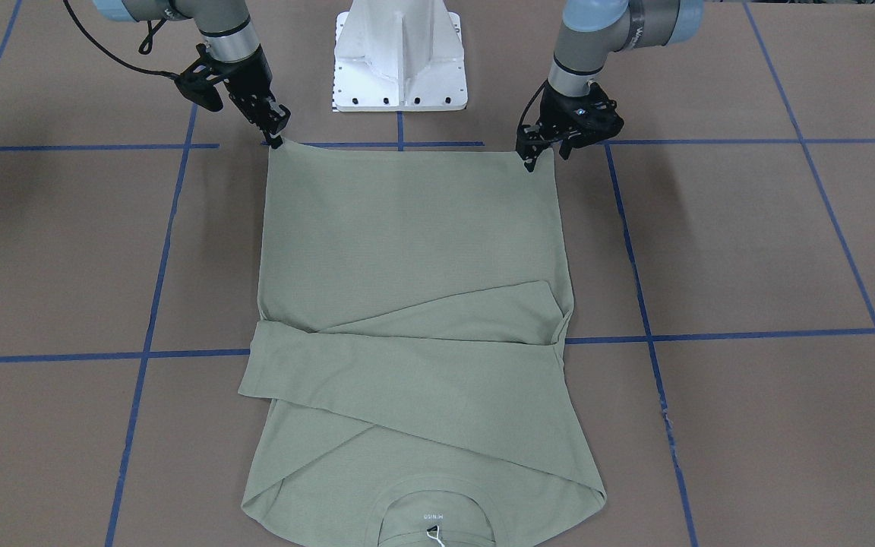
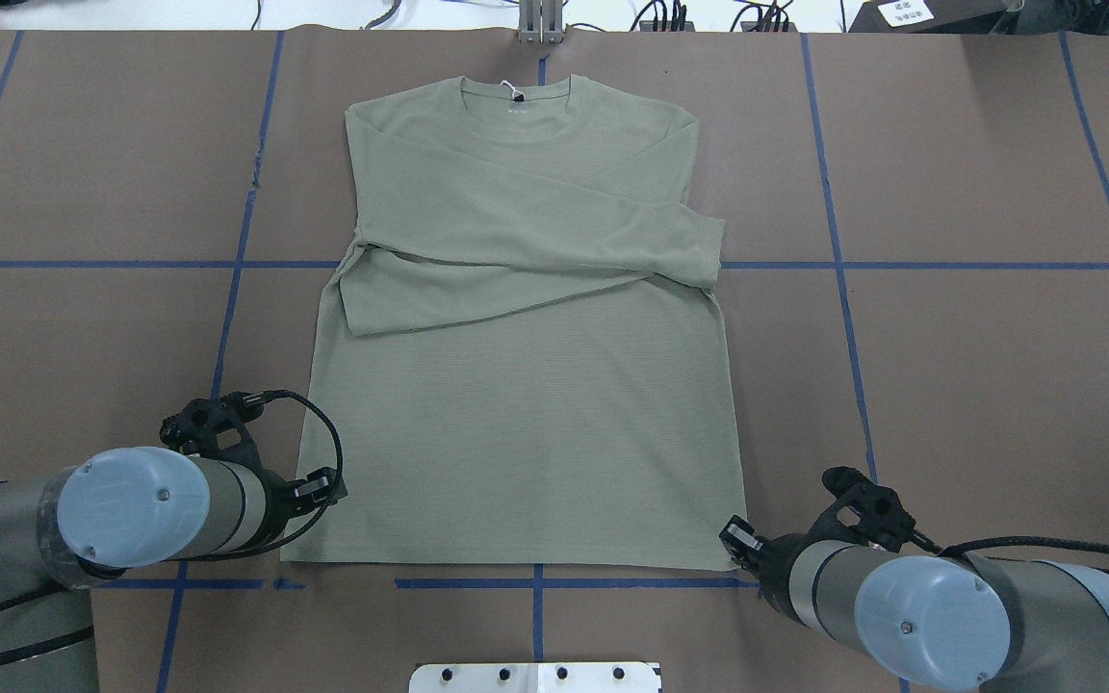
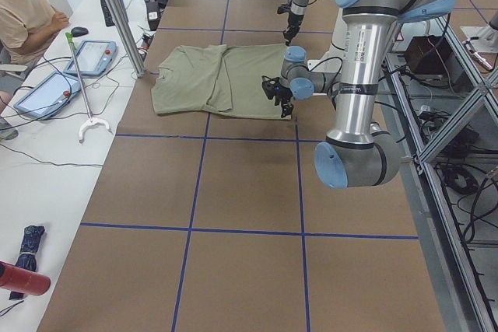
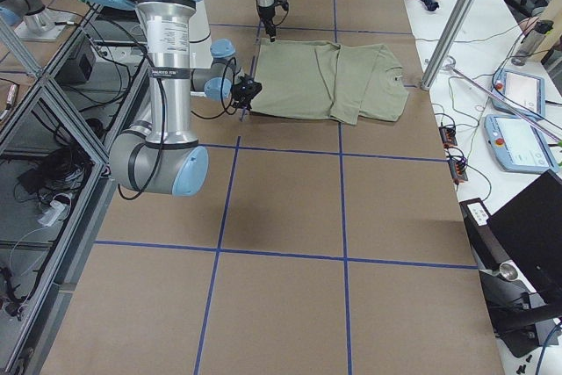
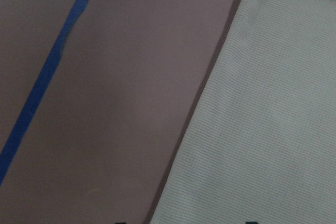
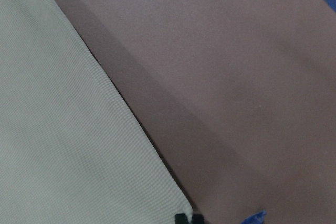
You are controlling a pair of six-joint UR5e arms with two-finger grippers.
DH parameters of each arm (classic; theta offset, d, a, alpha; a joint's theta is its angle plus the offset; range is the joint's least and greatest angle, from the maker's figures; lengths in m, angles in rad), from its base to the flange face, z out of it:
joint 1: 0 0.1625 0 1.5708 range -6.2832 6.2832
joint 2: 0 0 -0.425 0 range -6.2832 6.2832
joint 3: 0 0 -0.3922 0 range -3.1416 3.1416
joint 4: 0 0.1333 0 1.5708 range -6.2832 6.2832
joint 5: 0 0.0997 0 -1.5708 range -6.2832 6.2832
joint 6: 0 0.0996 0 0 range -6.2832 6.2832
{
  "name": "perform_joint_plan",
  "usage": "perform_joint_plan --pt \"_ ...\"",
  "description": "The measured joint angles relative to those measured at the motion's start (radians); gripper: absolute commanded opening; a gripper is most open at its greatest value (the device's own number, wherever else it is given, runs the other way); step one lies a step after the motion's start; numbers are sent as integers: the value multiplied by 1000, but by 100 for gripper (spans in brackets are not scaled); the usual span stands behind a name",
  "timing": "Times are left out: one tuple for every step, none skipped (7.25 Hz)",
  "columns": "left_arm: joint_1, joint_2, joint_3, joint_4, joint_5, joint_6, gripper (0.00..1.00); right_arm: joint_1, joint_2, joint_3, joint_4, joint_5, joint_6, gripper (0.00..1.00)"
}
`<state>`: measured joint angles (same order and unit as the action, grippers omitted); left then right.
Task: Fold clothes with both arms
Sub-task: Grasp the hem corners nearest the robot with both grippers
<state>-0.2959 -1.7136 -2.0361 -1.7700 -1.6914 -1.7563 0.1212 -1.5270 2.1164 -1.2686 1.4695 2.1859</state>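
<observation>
the left gripper (image 1: 545, 158) has its jaws spread wide, straddling the side edge of the shirt (image 2: 516, 404) at the hem's 7 o'clock corner in the overhead view, tips down at the cloth. the right gripper (image 1: 278, 138) has its jaws drawn almost together on the very tip of the 5 o'clock corner, apparently pinching it. the shirt lies flat, collar at 12 o'clock, hem at 6, both sleeves folded across the chest. the brown table (image 2: 978, 385) carries a grid of blue tape (image 2: 834, 192). a white pedestal (image 1: 401, 61) stands between the arms, and a seated person (image 3: 27, 13) is beside the table.
</observation>
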Motion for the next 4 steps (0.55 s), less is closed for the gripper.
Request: perform_joint_plan --pt "6 1 3 1 -19 -2 76 0 0 0 0 0 0 0" --pt "11 1 5 2 -33 -1 74 0 1 0 0 0 0 0" --pt "14 2 9 2 -40 0 73 0 0 0 0 0 0 0" --pt "14 2 13 3 -42 1 72 0 -1 0 0 0 0 0"
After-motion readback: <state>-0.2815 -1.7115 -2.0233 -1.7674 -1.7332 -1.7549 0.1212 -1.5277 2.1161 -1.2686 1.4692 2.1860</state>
